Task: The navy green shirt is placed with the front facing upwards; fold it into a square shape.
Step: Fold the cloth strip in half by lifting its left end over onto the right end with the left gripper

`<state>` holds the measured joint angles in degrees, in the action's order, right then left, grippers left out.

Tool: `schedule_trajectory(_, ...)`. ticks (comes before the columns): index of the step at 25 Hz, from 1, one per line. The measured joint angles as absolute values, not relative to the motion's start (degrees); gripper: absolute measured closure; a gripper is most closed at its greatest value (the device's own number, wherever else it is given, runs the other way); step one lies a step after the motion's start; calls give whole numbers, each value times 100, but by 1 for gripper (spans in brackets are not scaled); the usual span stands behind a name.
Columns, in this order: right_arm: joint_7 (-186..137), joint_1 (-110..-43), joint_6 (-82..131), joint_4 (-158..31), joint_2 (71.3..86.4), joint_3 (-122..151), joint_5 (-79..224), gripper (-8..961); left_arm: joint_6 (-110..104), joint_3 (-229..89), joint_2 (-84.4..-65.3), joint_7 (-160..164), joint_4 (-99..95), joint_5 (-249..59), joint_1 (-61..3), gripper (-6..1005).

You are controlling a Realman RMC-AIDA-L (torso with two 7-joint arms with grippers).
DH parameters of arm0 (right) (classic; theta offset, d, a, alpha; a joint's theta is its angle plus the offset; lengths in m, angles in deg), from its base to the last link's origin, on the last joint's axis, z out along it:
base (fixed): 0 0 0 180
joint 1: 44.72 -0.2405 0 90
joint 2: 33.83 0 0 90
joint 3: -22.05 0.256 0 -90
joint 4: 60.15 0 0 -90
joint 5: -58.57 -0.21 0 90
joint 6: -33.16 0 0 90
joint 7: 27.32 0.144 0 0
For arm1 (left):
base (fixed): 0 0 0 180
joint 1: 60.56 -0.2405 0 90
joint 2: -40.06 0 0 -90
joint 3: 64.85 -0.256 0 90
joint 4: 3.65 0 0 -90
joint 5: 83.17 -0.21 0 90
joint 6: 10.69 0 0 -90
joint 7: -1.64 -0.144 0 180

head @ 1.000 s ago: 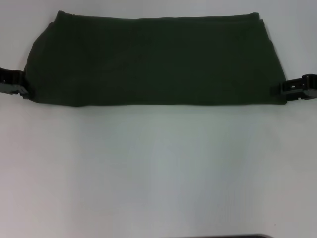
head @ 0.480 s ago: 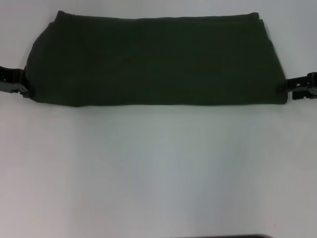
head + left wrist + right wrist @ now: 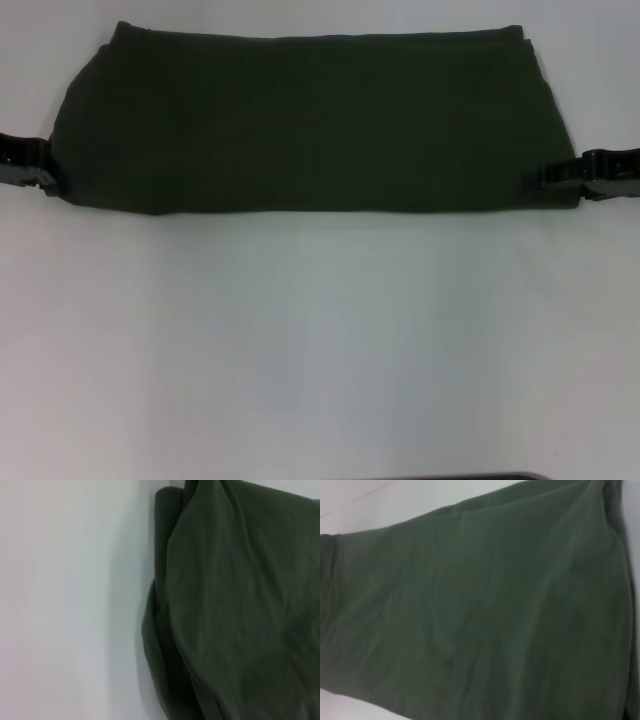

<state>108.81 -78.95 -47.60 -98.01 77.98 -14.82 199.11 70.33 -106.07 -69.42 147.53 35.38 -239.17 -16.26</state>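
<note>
White table (image 3: 320, 340) under everything. Navy green shirt (image 3: 310, 125), folded into a wide band, lies between both pincers. Right gripper (image 3: 560, 178) reaches onto its near right corner; left gripper (image 3: 45, 178) touches the left edge. Can't tell if either is apart or clamped. To fold square: catch all layers, carry ends inward evenly. Lettering and collar hidden; fingers absent from wrist views.

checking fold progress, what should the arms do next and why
Probably close the right gripper on the shirt's right end, then fold one end over toward the middle. The navy green shirt lies as a wide band, not square, with the left gripper at its left end and the right gripper reaching onto its right end.
</note>
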Motion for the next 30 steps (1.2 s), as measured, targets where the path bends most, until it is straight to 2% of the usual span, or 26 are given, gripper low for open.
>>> schedule_trajectory(15, 10733, -7907, -4704, -9681, 7793, -1519, 19927, 244, 7014, -10607, -6954, 14752, 3606, -23917, -1612, 962)
schedule_trajectory(21, 10784, -7909, -4676, -9698, 7756, -1551, 19940, 487, 7047, -10624, -6963, 14754, 3609, -23917, -1609, 962)
schedule_trajectory(30, 10865, -7974, -4645, -9714, 7762, -1565, 20078, 680, 7097, -10697, -6945, 14766, 3609, -23918, -1562, 960)
